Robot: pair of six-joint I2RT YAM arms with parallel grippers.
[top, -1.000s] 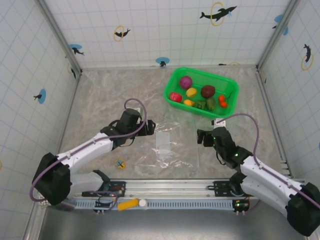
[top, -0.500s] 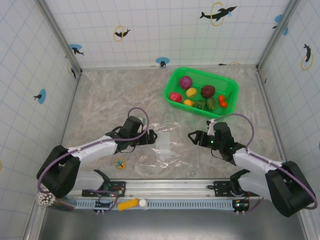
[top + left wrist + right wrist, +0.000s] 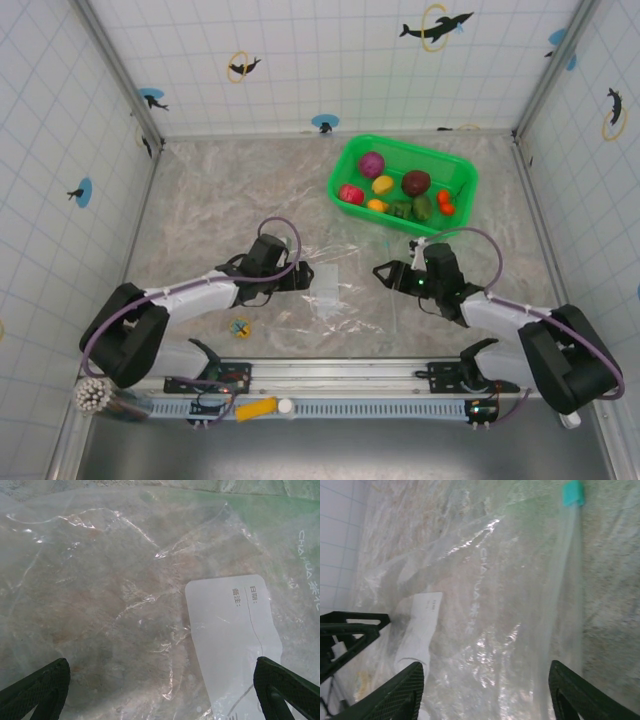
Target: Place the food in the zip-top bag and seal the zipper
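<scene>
Top external view has the zip-top bag [image 3: 340, 292] lying flat on the counter [image 3: 220, 200], with the left gripper [image 3: 303, 277] and right gripper [image 3: 384, 274] low at either side, jaws spread wide, and the food [image 3: 416, 183] sitting in the green basket [image 3: 398, 143] further back.

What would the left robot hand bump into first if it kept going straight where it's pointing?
Probably the zip-top bag: the open left gripper points right at its crinkly plastic, beside the white label. How close it is, I can't tell.
</scene>
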